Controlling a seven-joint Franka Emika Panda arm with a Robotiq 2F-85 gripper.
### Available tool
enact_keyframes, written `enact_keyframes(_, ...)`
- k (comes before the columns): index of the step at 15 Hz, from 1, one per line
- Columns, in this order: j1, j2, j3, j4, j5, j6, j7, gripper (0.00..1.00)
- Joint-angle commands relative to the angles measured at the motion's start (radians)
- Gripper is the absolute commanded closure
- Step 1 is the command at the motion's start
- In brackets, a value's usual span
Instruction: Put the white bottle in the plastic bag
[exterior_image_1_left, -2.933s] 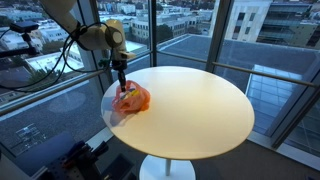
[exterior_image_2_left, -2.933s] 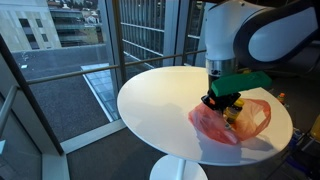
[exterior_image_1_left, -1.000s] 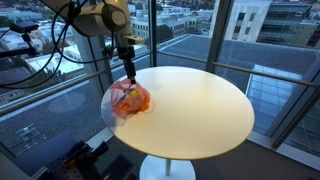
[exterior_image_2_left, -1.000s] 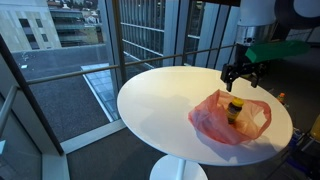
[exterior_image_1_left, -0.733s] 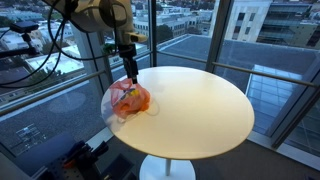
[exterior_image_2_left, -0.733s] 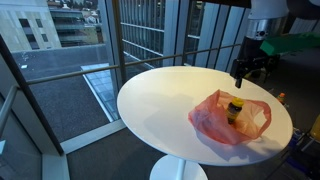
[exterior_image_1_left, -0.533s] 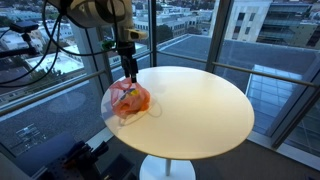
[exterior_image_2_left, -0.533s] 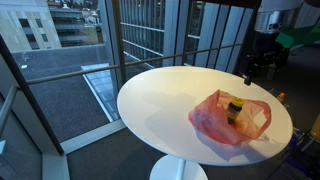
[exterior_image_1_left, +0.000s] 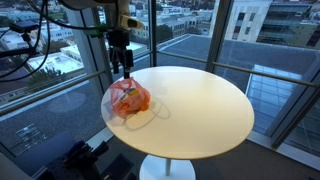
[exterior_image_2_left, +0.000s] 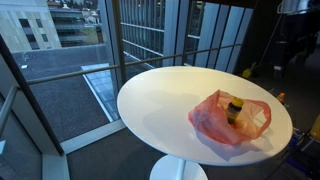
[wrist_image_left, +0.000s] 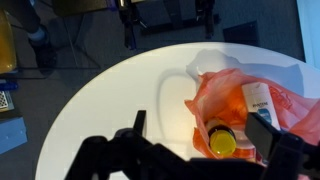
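The orange plastic bag (exterior_image_1_left: 129, 98) lies near the edge of the round cream table (exterior_image_1_left: 200, 110), and both exterior views show it (exterior_image_2_left: 230, 120). In the wrist view the white bottle (wrist_image_left: 261, 98) lies inside the bag (wrist_image_left: 228, 95), beside a yellow-capped bottle (wrist_image_left: 221, 141). That yellow-capped bottle (exterior_image_2_left: 235, 108) stands upright in the bag in an exterior view. My gripper (exterior_image_1_left: 122, 62) hangs well above the bag, open and empty. Its two dark fingers frame the bag from above in the wrist view (wrist_image_left: 200, 120).
Glass windows and a railing (exterior_image_2_left: 150, 60) ring the table closely. Dark stand legs (wrist_image_left: 165, 20) rise on the floor beyond the table's far edge. The rest of the tabletop (exterior_image_2_left: 165, 100) is bare. A dark part of the arm (exterior_image_2_left: 293, 40) shows at the frame's right edge.
The gripper has lifted up and away from the bag, and has opened. The bag and the bottles in it have not moved.
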Motion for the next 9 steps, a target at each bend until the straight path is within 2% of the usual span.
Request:
enact_keyframes(1,-0.023,-0.037,-0.014,0.001,0.012,-0.047,-0.102,0.00)
enact_keyframes(6,-0.036,-0.049,-0.034,-0.010,0.005,-0.009,-0.207,0.00)
enact_keyframes(9,-0.038,-0.025,-0.024,0.001,0.002,-0.017,-0.177,0.00)
